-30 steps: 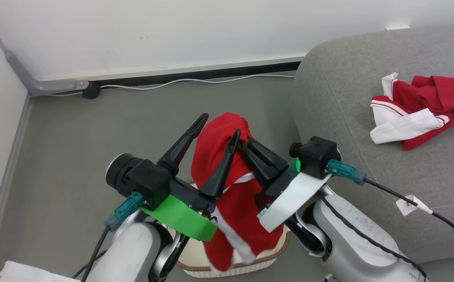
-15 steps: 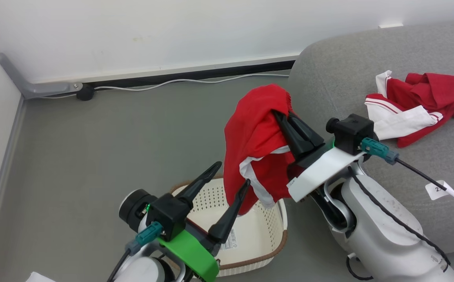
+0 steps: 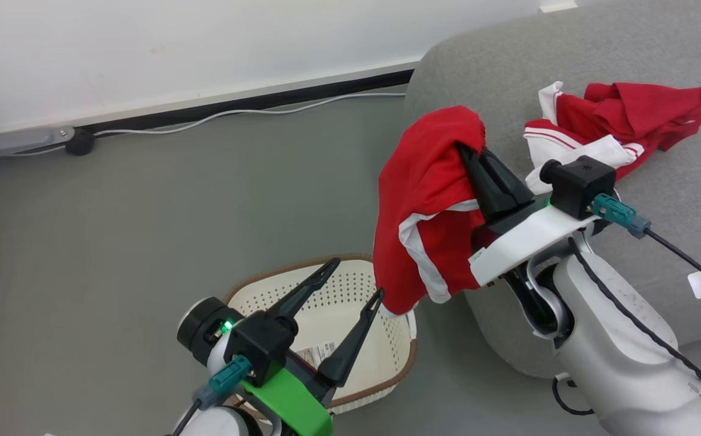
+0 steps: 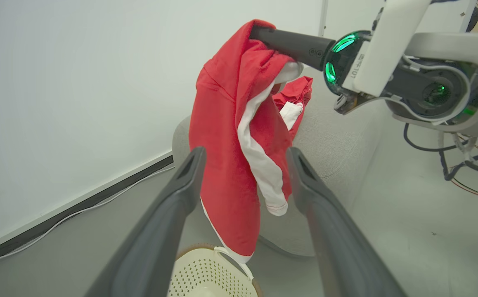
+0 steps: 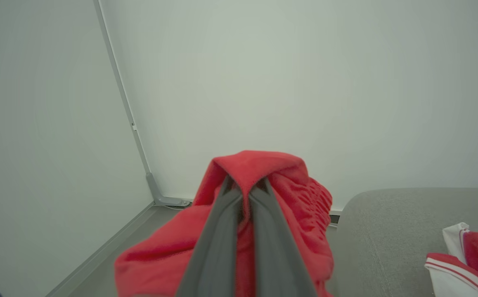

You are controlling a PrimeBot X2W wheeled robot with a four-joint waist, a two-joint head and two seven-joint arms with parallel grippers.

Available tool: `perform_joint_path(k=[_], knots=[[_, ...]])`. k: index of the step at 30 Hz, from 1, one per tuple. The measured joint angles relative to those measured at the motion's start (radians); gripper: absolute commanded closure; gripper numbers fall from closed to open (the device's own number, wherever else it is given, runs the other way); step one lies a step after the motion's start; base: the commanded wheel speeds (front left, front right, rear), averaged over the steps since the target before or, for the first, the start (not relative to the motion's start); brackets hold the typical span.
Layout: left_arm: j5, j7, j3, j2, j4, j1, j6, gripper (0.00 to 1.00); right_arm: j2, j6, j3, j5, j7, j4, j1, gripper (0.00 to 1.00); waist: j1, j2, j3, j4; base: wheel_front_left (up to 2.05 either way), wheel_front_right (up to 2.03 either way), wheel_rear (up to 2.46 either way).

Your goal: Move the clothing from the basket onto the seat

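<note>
Quick status from my end. My right gripper point(image 3: 467, 151) is pinched fully closed on a fold near the top of the red shorts point(image 3: 426, 200). They hang off the fingers in a long drape, white side stripe facing me. I'm holding them high on purpose. The bottom hem dangles just above the far side of the basket point(image 3: 411, 358), so gripping at the top is what gets the whole length clear without snagging the rim. My right wrist camera shows both fingers pressed together with fabric bunched over the tips, so the grip looks solid to me.

The left gripper point(image 3: 356, 277) is spread as wide as it goes and holds nothing. It sits low over the basket with its fingers pointing up toward the hanging cloth, which I reckon keeps it out of the way of the carry.

What I can see of the basket's floor is bare plastic and a paper label point(image 3: 317, 352). The red top point(image 3: 623, 115) lies crumpled on the seat point(image 3: 677, 181), just beyond my right wrist, so that half looks done.

The shorts hang by the seat's rounded corner, mostly over the floor, so they're not there yet. My guess for the next move is to swing further over the cushion and lower before letting go. If I drop them too near the edge, the soft cloth could slide off.
</note>
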Motion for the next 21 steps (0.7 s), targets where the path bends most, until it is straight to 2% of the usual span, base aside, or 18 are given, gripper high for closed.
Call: perform_joint_path(k=[15, 21], knots=[[0.028, 0.026, 0.011, 0.031, -0.051, -0.006, 0.010, 0.00, -0.019, -0.034, -0.075, 0.015, -0.010, -0.025, 0.000, 1.00, 0.0000, 0.0000, 0.086, -0.161, 0.00, 0.00, 0.00], [0.053, 0.044, 0.018, 0.043, -0.065, -0.032, 0.014, 0.00, -0.026, -0.046, -0.135, 0.026, -0.019, -0.046, 0.000, 1.00, 0.0000, 0.0000, 0.132, -0.221, 0.00, 0.00, 0.00]])
